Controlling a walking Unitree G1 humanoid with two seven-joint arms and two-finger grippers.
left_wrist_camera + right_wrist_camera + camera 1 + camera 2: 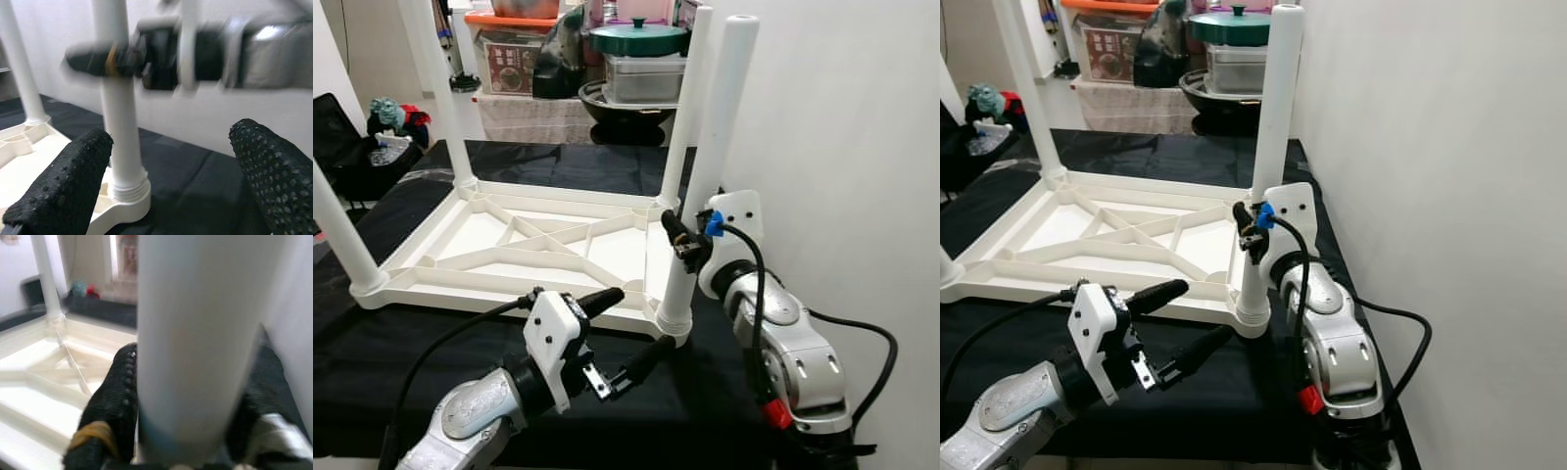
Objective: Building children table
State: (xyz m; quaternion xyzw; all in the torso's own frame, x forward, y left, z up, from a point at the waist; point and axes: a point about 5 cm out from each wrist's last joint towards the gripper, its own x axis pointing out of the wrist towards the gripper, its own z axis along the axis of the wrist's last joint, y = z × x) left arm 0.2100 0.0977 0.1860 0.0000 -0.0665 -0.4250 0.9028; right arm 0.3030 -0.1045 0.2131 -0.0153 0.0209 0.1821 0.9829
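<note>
A white plastic children's table point(538, 245) lies upside down on a black-covered surface, its legs pointing up. The near right leg point(705, 166) stands in its corner socket point(674, 318). My right gripper point(683, 243) is shut on this leg about a third of the way up; in the right wrist view the white leg point(195, 333) sits between the black fingers point(117, 396). My left gripper point(631, 328) hangs open just in front of the table's near edge, left of the socket, with nothing between its fingers point(63, 191).
A white wall point(842, 147) runs close along the right side. Behind the table stand a shelf with a green-lidded pot point(636, 37), a clear plastic box and a black wok point(622, 108). A black chair point(347, 147) with bags sits at far left.
</note>
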